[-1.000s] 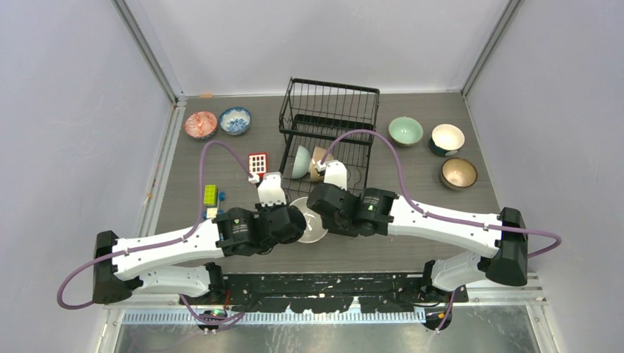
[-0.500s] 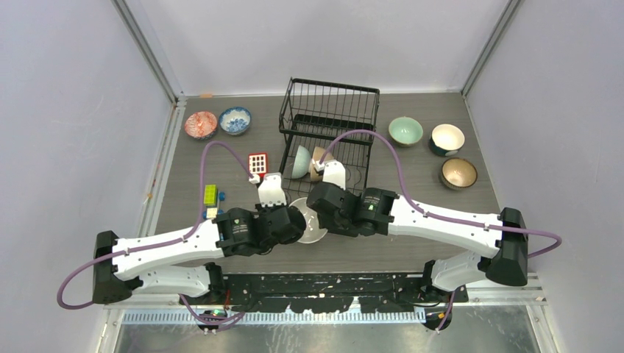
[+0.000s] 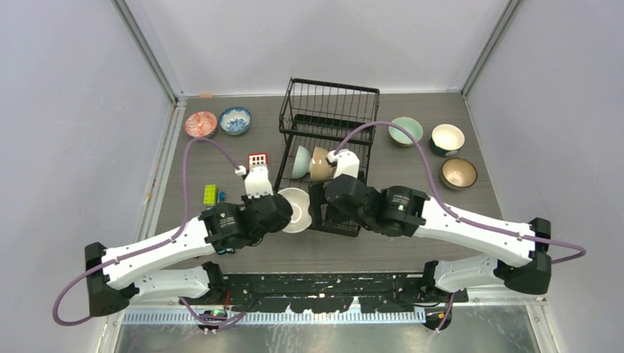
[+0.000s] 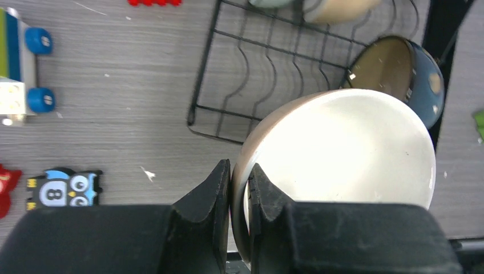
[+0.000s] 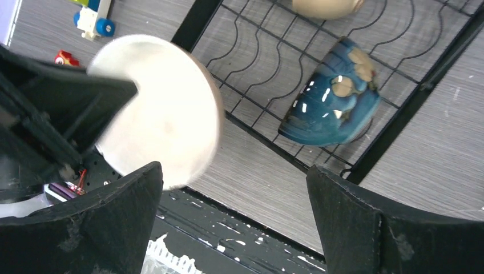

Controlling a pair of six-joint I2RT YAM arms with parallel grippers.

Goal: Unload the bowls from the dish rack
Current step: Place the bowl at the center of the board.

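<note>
My left gripper (image 4: 240, 171) (image 3: 282, 212) is shut on the rim of a cream bowl (image 4: 342, 148) (image 3: 296, 209) (image 5: 160, 108), one finger inside and one outside. It holds the bowl just off the near left corner of the black wire dish rack (image 3: 329, 110) (image 4: 204, 63) (image 5: 197, 21). Beside that bowl, my right gripper (image 5: 233, 168) (image 3: 318, 209) stands wide open with nothing in it. In the rack a pale green bowl (image 3: 299, 162) and a tan bowl (image 3: 319, 164) stand on edge. A dark blue bowl (image 5: 331, 108) (image 4: 408, 74) lies on the rack's tray below the right arm.
Red patterned (image 3: 200, 123) and blue-and-white (image 3: 235, 120) bowls sit far left. A pale green bowl (image 3: 405, 130), a cream-lined bowl (image 3: 447, 138) and a brown bowl (image 3: 458, 173) sit right of the rack. A red block (image 3: 257, 160) and toy blocks (image 3: 211, 193) lie left of it.
My right gripper has opened and let go of the cream bowl. My left gripper has carried the bowl a little up and left, and my right gripper has risen.
</note>
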